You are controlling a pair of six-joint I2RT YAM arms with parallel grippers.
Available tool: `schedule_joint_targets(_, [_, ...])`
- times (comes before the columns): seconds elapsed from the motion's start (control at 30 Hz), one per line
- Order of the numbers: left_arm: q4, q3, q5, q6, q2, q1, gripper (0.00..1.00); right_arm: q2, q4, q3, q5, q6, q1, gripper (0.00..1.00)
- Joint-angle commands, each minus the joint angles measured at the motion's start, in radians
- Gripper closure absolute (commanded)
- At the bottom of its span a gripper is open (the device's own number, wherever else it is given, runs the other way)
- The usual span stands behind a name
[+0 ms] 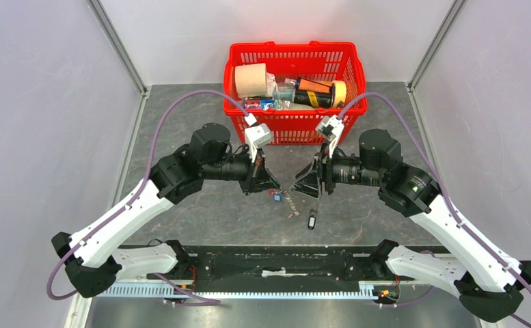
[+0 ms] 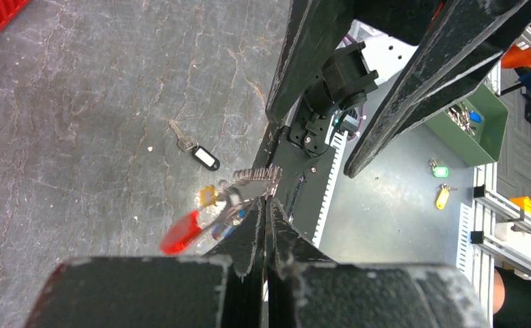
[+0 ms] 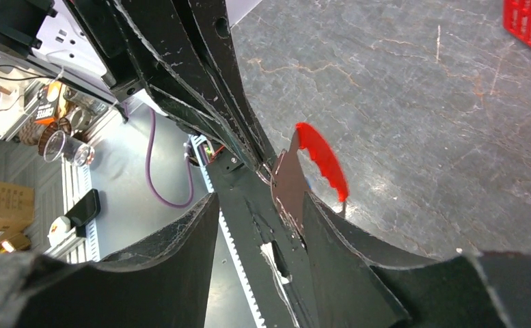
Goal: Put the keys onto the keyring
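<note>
My left gripper (image 1: 274, 184) (image 2: 270, 198) is shut on the keyring and holds it well above the table. In the left wrist view the keyring's red strap (image 2: 180, 232), brass clasp (image 2: 208, 196) and silvery coiled cord (image 2: 259, 176) hang at the fingertips, with a small blue tag (image 2: 225, 229) among them. In the top view the cord (image 1: 290, 201) trails down beside the blue tag (image 1: 277, 197). My right gripper (image 1: 298, 186) (image 3: 259, 201) is open, facing the left one, with the red strap (image 3: 324, 158) just beyond its right finger. A key with a black head (image 1: 311, 220) (image 2: 201, 156) lies loose on the table.
A red basket (image 1: 293, 126) holding a tape roll, bottles and packets stands right behind both grippers. The table's near edge with the arm-base rail (image 1: 269, 263) is close below. A green bin (image 2: 474, 123) and coloured tags lie off the table.
</note>
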Motion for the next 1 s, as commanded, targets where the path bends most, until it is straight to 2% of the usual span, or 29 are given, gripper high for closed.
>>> schedule_joint_targets(0.0, [-0.005,0.064,0.053,0.054,-0.001,-0.005,0.98,0.025,0.053,0.017,-0.058,-0.021,0.003,0.44])
schedule_joint_targets(0.17, [-0.031,0.081,0.096,0.067,0.005,-0.005,0.98,0.052,0.048,0.025,-0.109,-0.056,0.004,0.45])
schedule_joint_targets(0.33, [-0.054,0.094,0.142,0.076,0.012,-0.005,0.98,0.075,0.073,0.022,-0.186,-0.065,0.004,0.52])
schedule_joint_targets(0.6, [-0.072,0.108,0.156,0.084,0.013,-0.005,0.98,0.074,0.113,0.005,-0.28,-0.061,0.01,0.57])
schedule_joint_targets(0.97, [-0.072,0.116,0.165,0.081,0.006,-0.004,0.98,0.087,0.107,-0.012,-0.263,-0.074,0.027,0.6])
